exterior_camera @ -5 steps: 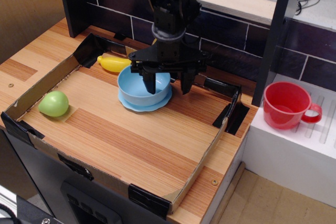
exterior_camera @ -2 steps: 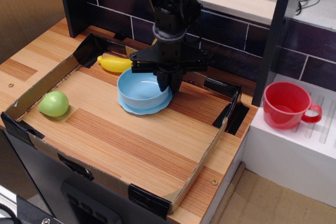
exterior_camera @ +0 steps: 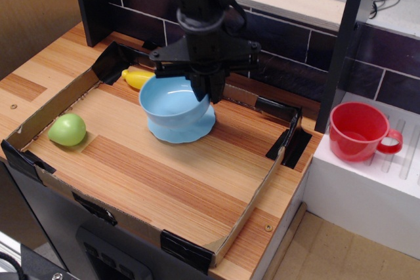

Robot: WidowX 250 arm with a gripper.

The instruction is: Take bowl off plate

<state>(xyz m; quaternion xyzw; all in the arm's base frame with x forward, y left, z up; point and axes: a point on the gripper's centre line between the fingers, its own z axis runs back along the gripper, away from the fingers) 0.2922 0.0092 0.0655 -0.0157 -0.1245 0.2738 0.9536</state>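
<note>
The light blue bowl (exterior_camera: 172, 100) hangs tilted and raised at the back middle of the cardboard tray. My gripper (exterior_camera: 209, 93) comes down from above and is shut on the bowl's right rim, one finger inside and one outside. The light blue scalloped plate (exterior_camera: 190, 134) shows directly under the bowl. Only its front and right rim show. I cannot tell whether the bowl's base still touches the plate.
A green ball (exterior_camera: 67, 129) lies at the tray's left. A yellow banana-shaped toy (exterior_camera: 136, 78) lies at the back left, behind the bowl. The low cardboard tray wall (exterior_camera: 262, 181) rings the wooden floor. A red cup (exterior_camera: 357, 131) stands on a white block outside, right. A black post (exterior_camera: 344, 44) rises beside it.
My gripper's fingers, spread over the bowl a second ago, closed on its right rim. The bowl has since risen and shifted slightly left and forward, now tilted above the plate.
</note>
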